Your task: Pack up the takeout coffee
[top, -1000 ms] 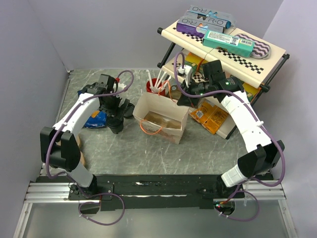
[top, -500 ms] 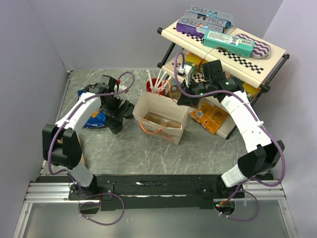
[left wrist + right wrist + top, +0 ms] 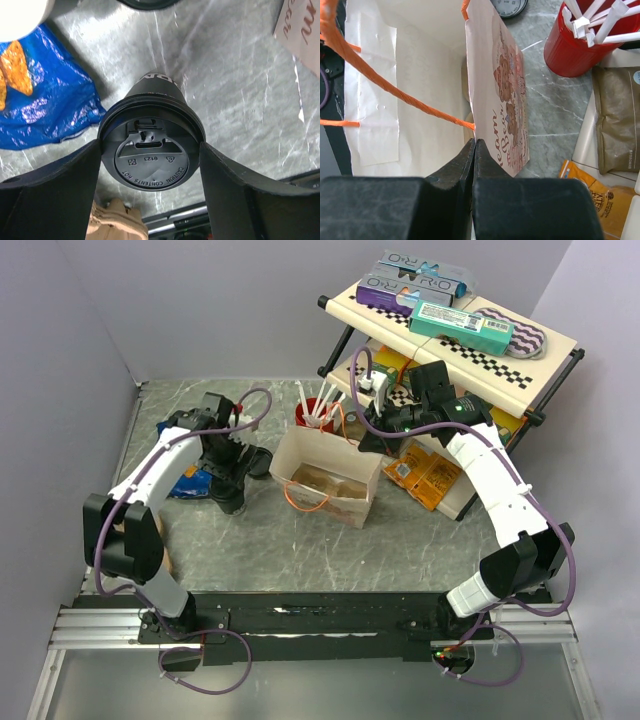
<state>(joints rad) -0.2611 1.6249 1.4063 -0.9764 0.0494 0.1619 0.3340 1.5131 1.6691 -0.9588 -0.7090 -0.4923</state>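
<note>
Left wrist view: the coffee [image 3: 150, 167] fills the middle of my picture. I look straight down on its black lid, and the dark sleeve tapers away to the marbled table [image 3: 235, 75] below. It is upright and outside the bag. The left gripper [image 3: 150, 147] straddles it, with one of the fingers [image 3: 60, 190] on each side of the lid's rim. They are spread wide and look to meet the rim on both sides. I cannot tell whether they are really pressing on it.

A blue pack [image 3: 45, 110] lies on the table just beside the cup, on its far-left side.

From the top camera, this all sits on the left half of the table. The paper bag [image 3: 325, 480] stands open-mouthed near the cup, to its right.

The right gripper [image 3: 474, 150] has its fingers closed flat together on the bag's rim, where an orange handle [image 3: 410, 97] runs to the wall.

A red cup [image 3: 572, 47] holding white straws stands just behind the bag. The rack [image 3: 455, 335] with its boxes and packets is at the far right.
</note>
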